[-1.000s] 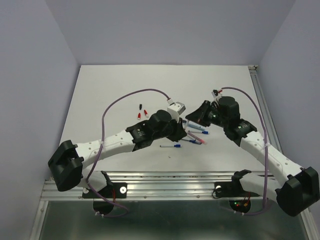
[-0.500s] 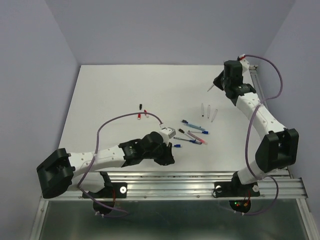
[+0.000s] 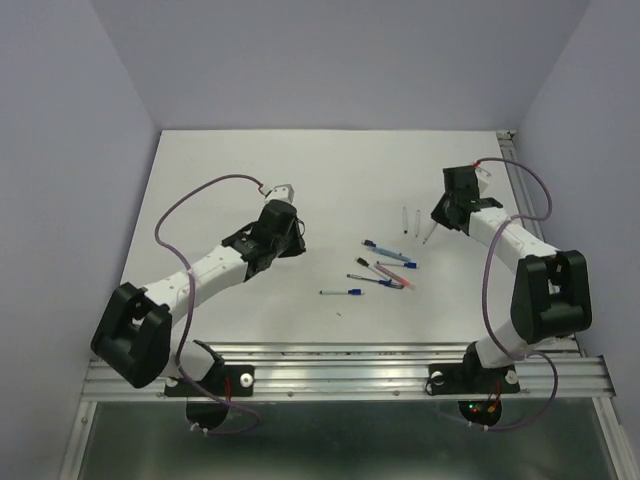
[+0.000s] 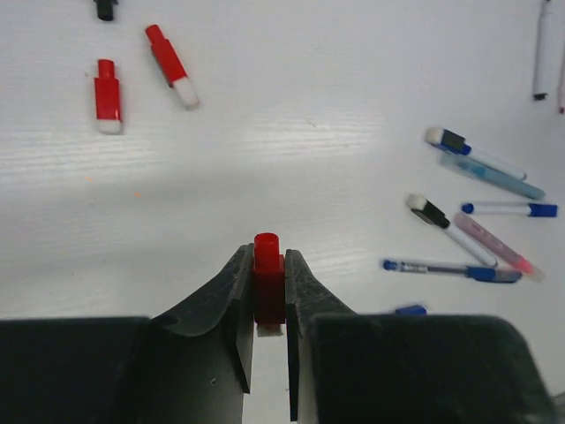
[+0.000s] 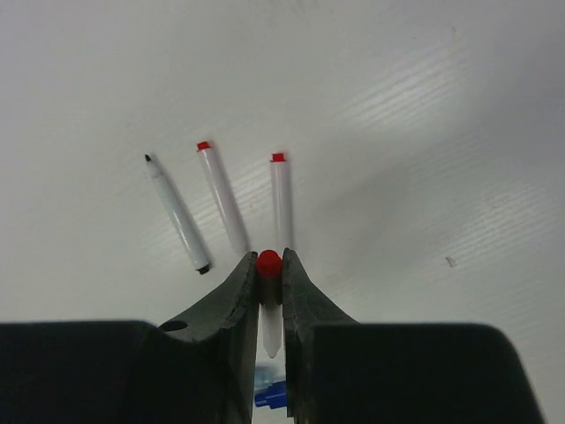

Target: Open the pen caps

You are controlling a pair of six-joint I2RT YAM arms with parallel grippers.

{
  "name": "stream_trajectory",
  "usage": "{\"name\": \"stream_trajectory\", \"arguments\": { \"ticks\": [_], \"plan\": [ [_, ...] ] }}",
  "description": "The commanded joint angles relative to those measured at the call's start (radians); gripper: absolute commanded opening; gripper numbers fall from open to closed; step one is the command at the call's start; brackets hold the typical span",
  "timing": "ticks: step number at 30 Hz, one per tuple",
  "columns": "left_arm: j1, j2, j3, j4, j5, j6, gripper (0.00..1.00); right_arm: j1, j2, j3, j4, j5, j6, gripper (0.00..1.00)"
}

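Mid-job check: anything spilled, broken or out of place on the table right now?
Nothing stands out. The left claw grips a red cap, the right claw a red-ended pen. The loose caps and uncapped pens lie flat in separate groups.

A white bench (image 3: 250,170) fills the middle of the overhead view, its surface faintly grained up close (fine parallel streaks). Pale lavender walls (image 3: 330,60) stand behind it and at both sides. A ribbed aluminium rail (image 3: 350,365) runs along its near edge; a thinner strip (image 3: 510,148) lines its right edge.
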State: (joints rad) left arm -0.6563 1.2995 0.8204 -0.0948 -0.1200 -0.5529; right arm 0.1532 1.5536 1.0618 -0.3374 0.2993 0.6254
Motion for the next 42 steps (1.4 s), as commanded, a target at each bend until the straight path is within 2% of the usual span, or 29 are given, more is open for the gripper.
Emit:
{"name": "stream_trajectory", "arguments": {
  "ticks": [1,5,11,19,22,25,26,28,34,38,40,42],
  "plan": [
    [0.056,0.121,0.101,-0.052,-0.091,0.071,0.09,-0.039,0.000,-0.042,0.021,0.015,-0.001,0.01],
    [0.093,0.214,0.146,-0.068,-0.090,0.068,0.15,-0.067,0.048,-0.036,0.015,0.001,-0.016,0.01],
    [0.130,0.342,0.178,-0.089,-0.099,0.053,0.15,-0.078,0.134,0.007,-0.001,0.004,-0.046,0.01],
    [0.167,0.425,0.230,-0.094,-0.119,0.045,0.19,-0.080,0.229,0.027,0.034,-0.051,0.003,0.02],
    [0.173,0.454,0.250,-0.100,-0.125,0.041,0.27,-0.078,0.246,0.026,0.054,-0.074,0.051,0.08],
    [0.178,0.469,0.256,-0.100,-0.130,0.034,0.36,-0.080,0.260,0.038,0.049,-0.082,0.075,0.09],
    [0.178,0.471,0.258,-0.100,-0.129,0.033,0.37,-0.080,0.260,0.043,0.041,-0.077,0.082,0.11],
    [0.179,0.474,0.260,-0.102,-0.126,0.030,0.42,-0.078,0.258,0.046,0.031,-0.071,0.097,0.21],
    [0.179,0.466,0.257,-0.103,-0.098,0.025,0.51,-0.080,0.231,0.046,0.008,-0.065,0.111,0.32],
    [0.179,0.425,0.249,-0.105,-0.073,0.027,0.59,-0.080,0.186,0.035,-0.008,-0.060,0.112,0.49],
    [0.178,0.400,0.243,-0.108,-0.063,0.030,0.63,-0.078,0.165,0.035,-0.021,-0.063,0.111,0.52],
    [0.176,0.351,0.226,-0.109,-0.052,0.027,0.70,-0.080,0.116,0.030,-0.034,-0.072,0.102,0.60]
  ]
}}
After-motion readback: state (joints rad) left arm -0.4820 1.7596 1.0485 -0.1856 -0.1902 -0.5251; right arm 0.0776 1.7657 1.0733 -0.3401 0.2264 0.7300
